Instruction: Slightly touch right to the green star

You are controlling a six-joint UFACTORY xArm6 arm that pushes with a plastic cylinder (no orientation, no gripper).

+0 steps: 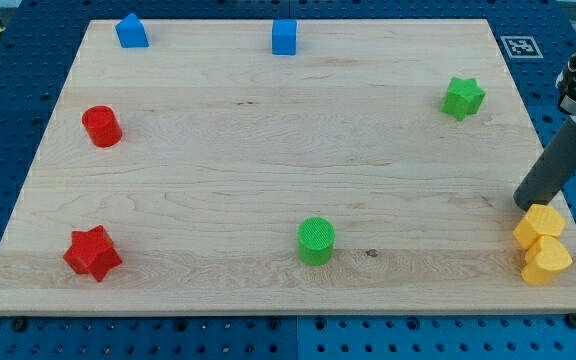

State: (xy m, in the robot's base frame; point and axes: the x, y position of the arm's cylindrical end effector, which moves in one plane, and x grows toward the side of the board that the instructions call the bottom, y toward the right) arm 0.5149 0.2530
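Note:
The green star [463, 97] lies near the view's upper right on the wooden board [268, 170]. My tip [525, 204] rests on the board at the view's right edge, well below and to the right of the green star, and just above the upper yellow block [539, 225]. It touches no green block.
A second yellow block [546, 261] sits below the first at the lower right. A green cylinder [316, 241] is at bottom centre. A red star [92, 252] and red cylinder [101, 127] are on the left. Two blue blocks [132, 31] [284, 37] sit along the top.

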